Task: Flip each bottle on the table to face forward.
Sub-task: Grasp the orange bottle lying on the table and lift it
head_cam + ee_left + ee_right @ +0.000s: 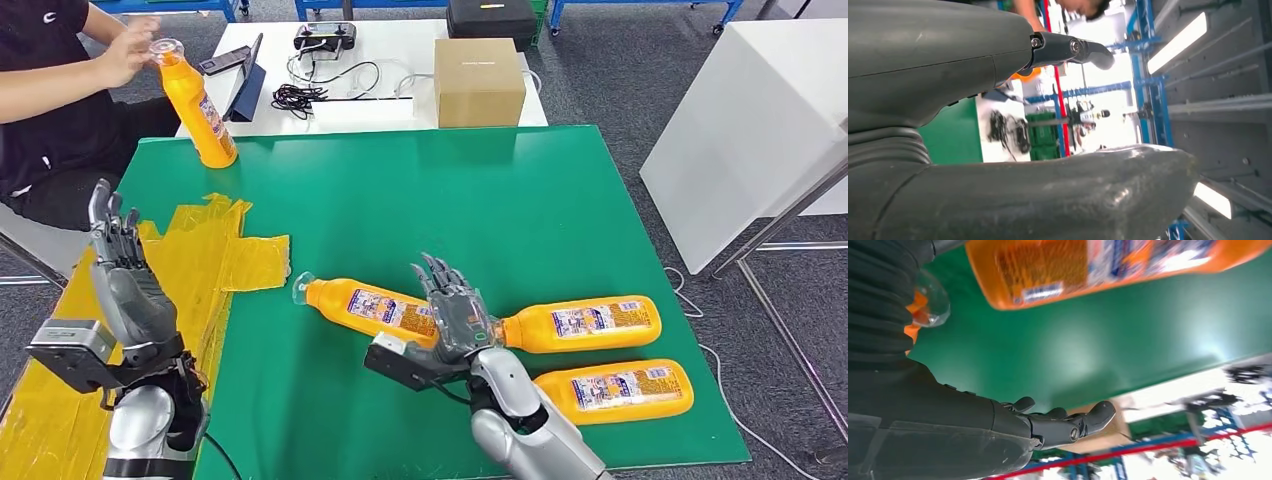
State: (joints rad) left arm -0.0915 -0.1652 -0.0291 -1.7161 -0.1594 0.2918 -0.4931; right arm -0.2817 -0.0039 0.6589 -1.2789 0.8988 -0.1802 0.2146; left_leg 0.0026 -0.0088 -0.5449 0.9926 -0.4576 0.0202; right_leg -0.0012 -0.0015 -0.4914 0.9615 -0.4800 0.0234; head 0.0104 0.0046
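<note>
Fingers point(437, 272) of the right hand point(455, 310) spread, holding nothing, above a lying bottle point(365, 305), cap pointing left

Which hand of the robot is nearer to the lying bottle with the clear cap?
Right. The right hand hovers open right over the lying bottle, at its base end. The left hand is raised open far off, above the yellow tape.

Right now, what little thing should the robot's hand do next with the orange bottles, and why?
Probably lower the right hand onto the lying bottle beside it and close the fingers. That hand hovers open between two lying bottles, holding nothing. Three bottles lie flat on the green table; a person's hand holds the upright bottle.
</note>
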